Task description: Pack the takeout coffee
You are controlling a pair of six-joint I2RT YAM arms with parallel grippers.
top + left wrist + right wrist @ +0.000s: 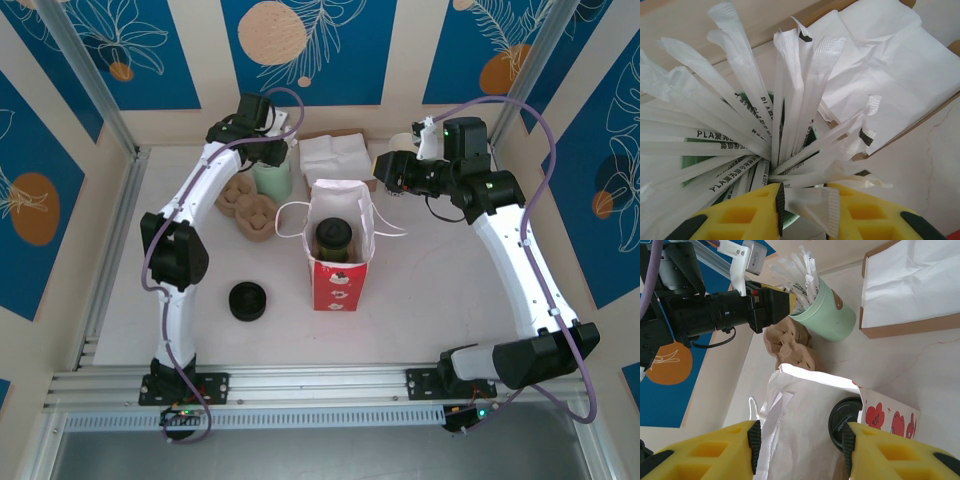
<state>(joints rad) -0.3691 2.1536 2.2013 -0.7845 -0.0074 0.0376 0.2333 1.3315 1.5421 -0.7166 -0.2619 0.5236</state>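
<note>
The takeout coffee, a dark green cup under a black lid, stands upright inside the open red-and-white bag at the table's middle. My left gripper is at the back over a mint-green cup full of paper-wrapped straws. In the left wrist view this gripper is closing on the end of one wrapped straw. My right gripper hangs behind and to the right of the bag. Its jaws stand open with nothing held, and the bag's white inner wall lies far below them.
A cardboard box of white napkins sits at the back next to the straw cup. A brown pulp cup carrier lies left of the bag. A low black stack of lids rests near the left arm. Wall panels close in the back and sides.
</note>
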